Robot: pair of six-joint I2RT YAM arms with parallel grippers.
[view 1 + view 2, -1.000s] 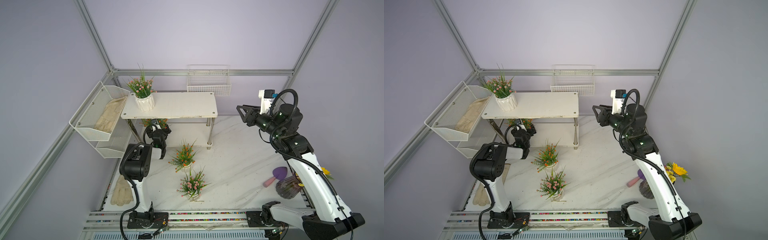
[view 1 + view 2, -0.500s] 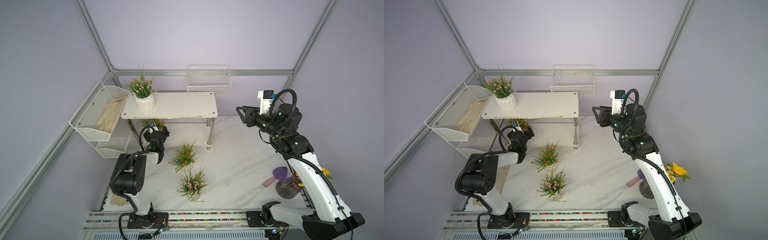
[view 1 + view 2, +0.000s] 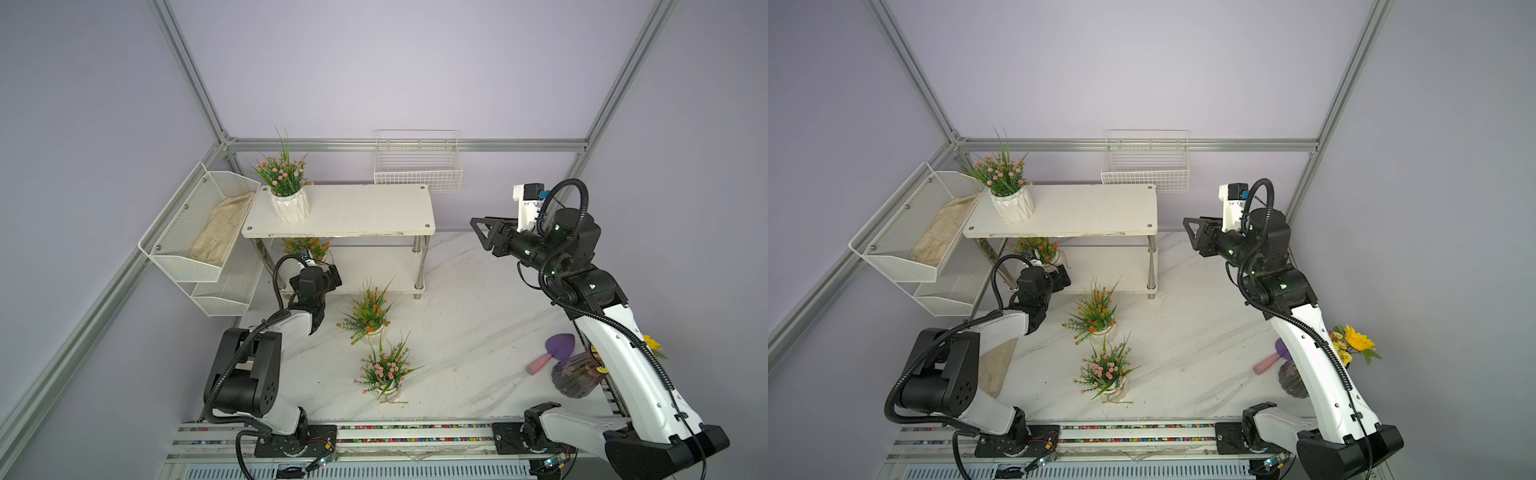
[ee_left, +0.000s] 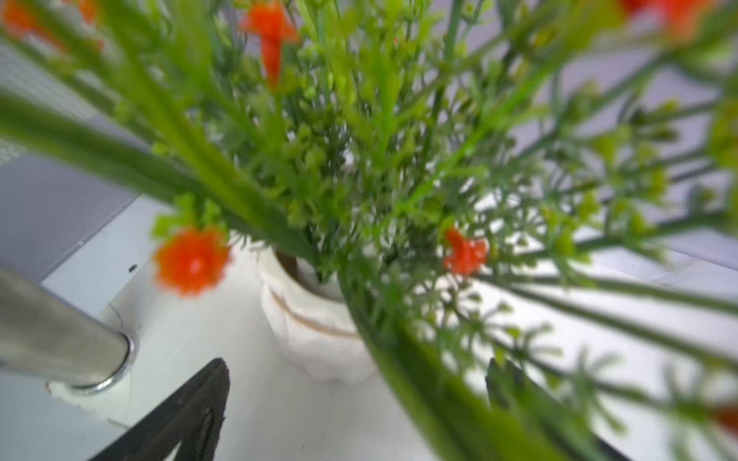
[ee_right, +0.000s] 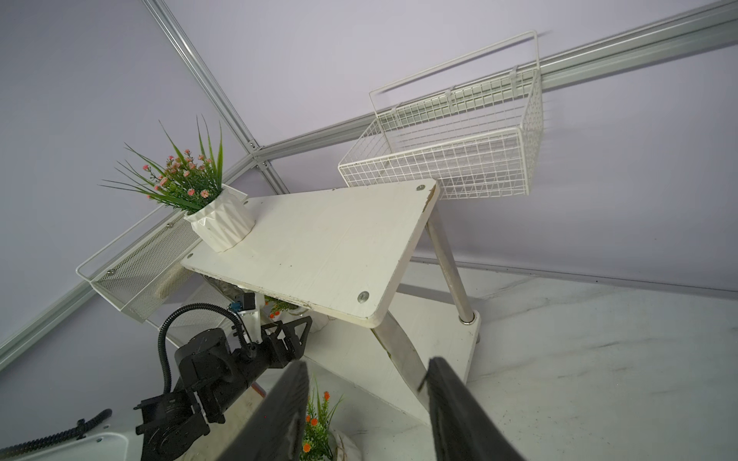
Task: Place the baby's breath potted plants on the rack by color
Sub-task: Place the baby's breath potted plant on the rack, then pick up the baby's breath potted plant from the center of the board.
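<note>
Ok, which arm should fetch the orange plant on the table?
Left. The left jaws stand open by the rack's lower shelf, near that orange plant; the right jaws hang high past its other end.

Both arms (image 3: 619, 349) have white shells, black joints, corrugated black cables (image 3: 567, 181).

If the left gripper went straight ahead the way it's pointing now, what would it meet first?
Probably the green spiky foliage of the orange-blossomed plant on the white rack's lower shelf; its white ribbed pot sits just behind, centred ahead of the open left gripper. Depth is unclear.
</note>
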